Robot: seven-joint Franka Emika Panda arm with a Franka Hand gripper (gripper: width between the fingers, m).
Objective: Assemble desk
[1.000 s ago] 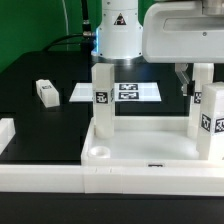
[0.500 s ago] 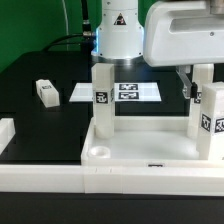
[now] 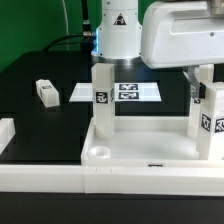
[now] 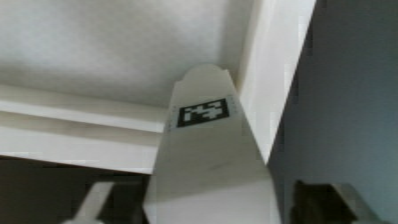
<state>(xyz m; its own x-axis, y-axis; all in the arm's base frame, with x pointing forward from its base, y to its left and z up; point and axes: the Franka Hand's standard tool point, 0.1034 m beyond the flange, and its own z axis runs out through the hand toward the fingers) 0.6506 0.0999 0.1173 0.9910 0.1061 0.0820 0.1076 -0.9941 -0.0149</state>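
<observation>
Desk panel point(image 3: 140, 152) flat on the black counter point(image 3: 40, 125), low centre of the exterior view, rim up, round hole at the near corner on that view's left. Front edge against a white border rail point(image 3: 60, 178); a second rail stretch point(image 3: 5, 133) at that view's left edge.

Legs, four counted: three standing on the panel, one off it.
- left upright leg point(image 3: 102, 100), tag facing the camera, alone at its corner.
- right upright leg point(image 3: 202, 115), tagged, behind the tool point(image 3: 197, 86).
- edge leg point(image 3: 218, 118), just beside the right one, cut by the frame.
- loose leg point(image 3: 45, 92), lying on the counter well apart from the panel, toward the exterior view's left.

Marker board point(image 3: 125, 92), one, flat on the counter behind the panel, in front of the robot base point(image 3: 118, 30). Big white arm housing point(image 3: 185, 35) blocks the top of the right side, hides most of the tool.

Wrist view only: one tagged leg seen lengthwise, running down between the two fingers point(image 4: 111, 205), white panel surface behind it, dark counter beside. Exterior view only: the other legs, board.

Tool state: fingers either side of the edge leg, still open and closing, not yet clenched.
</observation>
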